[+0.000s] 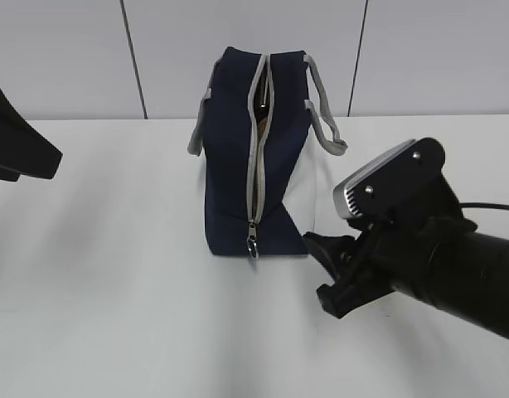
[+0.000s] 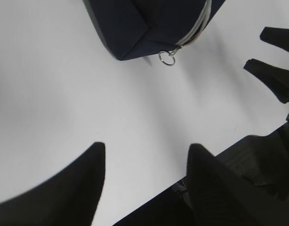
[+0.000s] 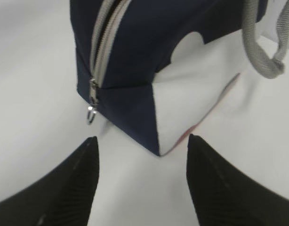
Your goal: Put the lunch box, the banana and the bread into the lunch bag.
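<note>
With the lunch bag [image 1: 256,157] upright at top centre of the desk [image 1: 113,290], its zip mostly open, the open, empty right hand [image 1: 327,269] at lower right should pinch the ring pull [image 3: 90,115] squarely.

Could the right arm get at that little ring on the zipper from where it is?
Probably yes. The right end effector is open, low beside the bag, and the ring hangs free at the bag's near end with a corner of the bag between them.
</note>
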